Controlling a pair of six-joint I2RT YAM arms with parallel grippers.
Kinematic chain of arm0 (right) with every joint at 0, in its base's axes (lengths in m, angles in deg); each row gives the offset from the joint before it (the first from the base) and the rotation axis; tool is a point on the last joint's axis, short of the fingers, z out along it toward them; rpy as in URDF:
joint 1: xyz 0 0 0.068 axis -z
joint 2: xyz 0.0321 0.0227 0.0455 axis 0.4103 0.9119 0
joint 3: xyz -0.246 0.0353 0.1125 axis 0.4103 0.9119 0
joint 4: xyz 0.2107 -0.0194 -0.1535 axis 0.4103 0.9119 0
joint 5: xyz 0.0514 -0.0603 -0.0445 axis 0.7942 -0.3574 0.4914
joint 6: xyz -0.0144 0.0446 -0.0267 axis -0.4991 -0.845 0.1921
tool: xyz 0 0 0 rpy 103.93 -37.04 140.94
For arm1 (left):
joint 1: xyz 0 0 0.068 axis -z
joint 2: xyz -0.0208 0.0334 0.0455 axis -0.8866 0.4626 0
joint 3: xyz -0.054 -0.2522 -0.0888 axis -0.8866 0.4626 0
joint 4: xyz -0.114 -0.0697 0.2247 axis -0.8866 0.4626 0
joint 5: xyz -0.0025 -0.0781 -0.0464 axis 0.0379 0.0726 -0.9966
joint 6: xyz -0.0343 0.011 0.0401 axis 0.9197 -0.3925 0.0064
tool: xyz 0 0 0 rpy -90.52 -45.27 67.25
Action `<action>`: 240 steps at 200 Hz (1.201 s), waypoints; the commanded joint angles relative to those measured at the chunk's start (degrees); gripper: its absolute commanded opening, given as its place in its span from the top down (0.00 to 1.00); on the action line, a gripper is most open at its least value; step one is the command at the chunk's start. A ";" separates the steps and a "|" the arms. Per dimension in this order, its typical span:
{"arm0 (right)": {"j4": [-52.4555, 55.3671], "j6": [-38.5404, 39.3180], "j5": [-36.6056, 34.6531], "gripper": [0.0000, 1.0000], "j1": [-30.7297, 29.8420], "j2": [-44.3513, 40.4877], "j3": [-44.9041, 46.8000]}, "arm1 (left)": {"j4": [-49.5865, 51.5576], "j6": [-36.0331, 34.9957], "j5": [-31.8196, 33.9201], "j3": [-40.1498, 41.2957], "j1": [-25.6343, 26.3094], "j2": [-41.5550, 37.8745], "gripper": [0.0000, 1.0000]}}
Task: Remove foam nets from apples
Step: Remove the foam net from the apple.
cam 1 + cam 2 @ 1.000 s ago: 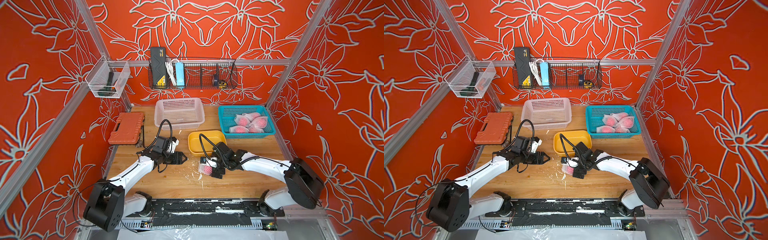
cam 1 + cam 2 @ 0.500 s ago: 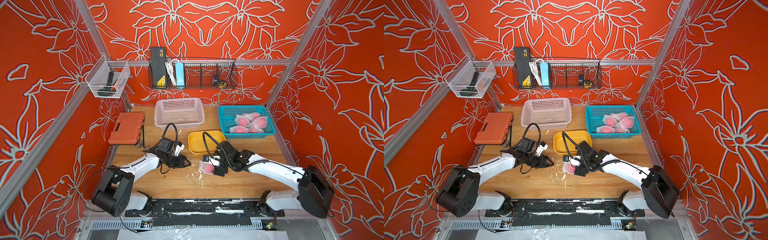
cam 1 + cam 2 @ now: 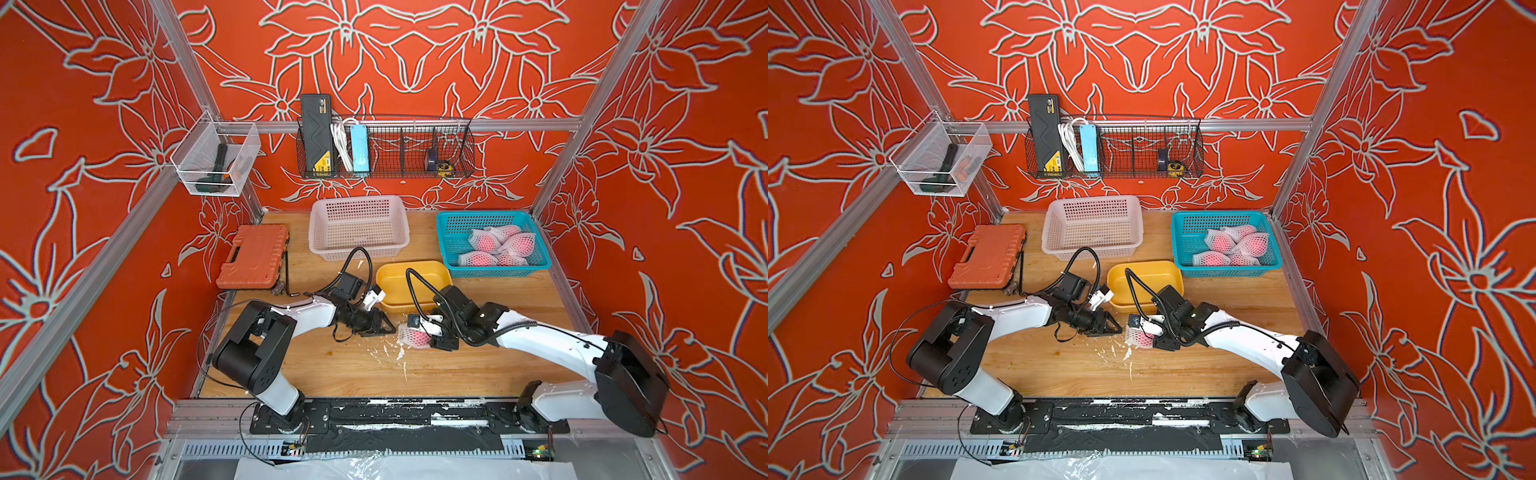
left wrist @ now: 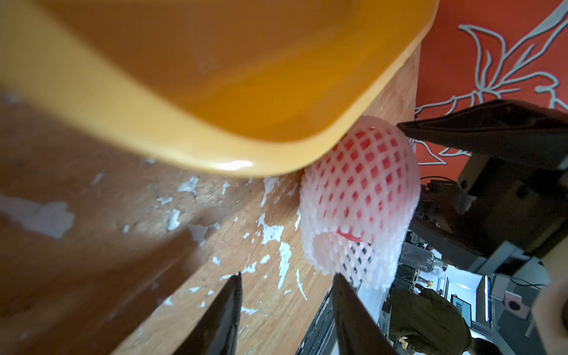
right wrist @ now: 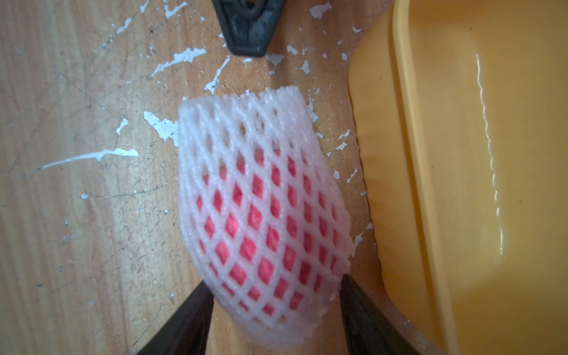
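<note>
A pinkish-red apple in a white foam net (image 3: 411,336) (image 3: 1139,336) lies on the wooden table just in front of the yellow tray (image 3: 415,276). My right gripper (image 3: 424,334) (image 5: 276,279) is shut on it, with a finger pressing the net on each side. The net's loose open end (image 5: 242,113) points toward my left gripper (image 3: 390,330) (image 4: 287,276). That gripper is open with nothing between its fingers, and one fingertip (image 4: 338,278) is right at the edge of the foam net (image 4: 362,190). Several more netted apples (image 3: 494,247) lie in the teal basket (image 3: 451,232).
A white basket (image 3: 357,199) stands at the back middle. An orange tool case (image 3: 255,255) sits at the back left with a hex key (image 3: 286,274) beside it. White foam flakes (image 3: 386,353) litter the wood near the apple. The yellow tray's rim (image 5: 399,153) is close beside the right gripper.
My left gripper has moved right, up to the net's open end, with its jaws narrower. My right gripper's jaws have closed in on the netted apple.
</note>
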 commanded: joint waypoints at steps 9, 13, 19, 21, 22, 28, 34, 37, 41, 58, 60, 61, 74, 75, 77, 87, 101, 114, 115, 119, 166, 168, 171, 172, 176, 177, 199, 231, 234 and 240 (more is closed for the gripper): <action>0.22 0.64 -1.08 0.35 -0.36 1.14 0.40 | -2.86 -0.01 -2.94 -1.29 1.72 3.46 0.53; 0.16 0.53 -1.08 0.35 -0.31 1.37 0.31 | -3.24 0.07 -3.18 -1.44 1.97 3.73 0.55; 0.12 0.41 -1.20 0.35 -0.31 1.56 0.24 | -3.41 0.05 -3.36 -1.75 2.28 3.98 0.55; 0.06 0.34 -1.31 0.35 -0.30 1.60 0.21 | -3.42 0.02 -3.38 -1.88 2.42 4.07 0.55; 0.05 0.26 -1.33 0.35 -0.32 1.58 0.21 | -3.42 -0.03 -3.38 -1.94 2.50 4.12 0.55; -0.04 0.20 -1.41 0.35 -0.27 1.74 0.12 | -3.41 -0.08 -3.25 -2.09 2.73 4.23 0.55; -0.20 0.11 -1.44 0.35 -0.34 1.87 0.11 | -3.62 -0.08 -3.12 -2.09 2.84 4.33 0.55; -0.21 0.10 -1.39 0.35 -0.29 1.83 0.11 | -3.82 -0.09 -3.12 -1.96 2.91 4.47 0.55; -0.31 0.10 -1.31 0.35 -0.30 1.95 -0.02 | -4.14 0.00 -3.12 -1.91 2.93 4.63 0.55; -0.80 -0.15 -1.11 0.35 -0.28 2.17 -0.03 | -5.51 0.46 -3.28 -2.22 3.02 5.57 0.56; -0.92 -0.20 -1.16 0.35 -0.27 2.22 0.01 | -5.66 0.56 -3.43 -2.26 3.06 5.72 0.56; -0.97 -0.18 -1.17 0.35 -0.31 2.24 0.02 | -5.72 0.59 -3.45 -2.26 3.08 5.73 0.57; -1.51 -0.48 -1.18 0.35 -0.27 2.20 0.27 | -6.44 0.96 -3.47 -2.76 3.29 6.25 0.60; -1.57 -0.50 -1.22 0.35 -0.31 2.23 0.23 | -6.47 0.97 -3.47 -2.78 3.28 6.26 0.61; -1.75 -0.57 -1.21 0.35 -0.32 2.21 0.25 | -6.49 0.91 -3.47 -2.79 3.35 6.34 0.61; -2.14 -0.77 -1.35 0.35 -0.27 2.12 0.38 | -6.67 0.97 -3.35 -3.04 3.44 6.50 0.66; -2.60 -0.93 -1.35 0.35 -0.31 1.85 0.37 | -6.89 0.87 -3.06 -2.91 3.41 6.23 0.75; -2.98 -1.34 -1.35 0.33 -0.28 1.45 0.42 | -7.11 1.02 -2.76 -2.71 3.46 5.38 0.81; -3.05 -1.36 -1.35 0.33 -0.31 1.42 0.44 | -7.11 1.00 -2.72 -2.71 3.46 5.30 0.81; -3.25 -1.47 -1.29 0.33 -0.33 1.31 0.51 | -7.19 1.00 -2.42 -2.58 3.46 4.92 0.83; -4.98 -3.31 0.64 0.25 -0.28 -0.48 1.32 | -5.71 0.87 0.53 -1.97 3.44 -0.10 0.97; -4.93 -3.38 0.77 0.24 -0.31 -0.60 1.34 | -5.46 0.77 0.73 -2.00 3.45 -0.46 0.97; -4.82 -3.41 0.94 0.23 -0.34 -0.86 1.34 | -5.14 0.73 1.07 -2.00 3.44 -0.84 0.98; -4.81 -3.41 0.98 0.23 -0.30 -0.93 1.34 | -5.02 0.68 1.22 -1.96 3.45 -1.06 0.98; -4.86 -3.41 1.31 0.21 -0.27 -1.33 1.42 | -4.52 0.66 1.66 -1.89 3.50 -1.69 0.99; -4.87 -3.41 1.34 0.21 -0.31 -1.51 1.47 | -4.45 0.64 1.77 -1.90 3.48 -1.80 0.99; -5.97 -3.14 3.89 0.11 -0.27 -4.67 2.88 | -1.87 0.49 4.03 -1.66 3.46 -5.19 1.00; -11.03 -4.86 6.82 0.06 -0.28 -9.26 6.17 | 1.44 1.04 4.85 -2.33 3.48 -7.64 1.00; -11.44 -5.16 6.94 0.05 -0.27 -9.54 6.44 | 1.76 1.02 4.87 -2.37 3.52 -7.62 1.00; -12.59 -5.86 7.20 0.05 -0.28 -9.90 6.89 | 2.30 1.14 4.96 -2.43 3.53 -7.78 1.00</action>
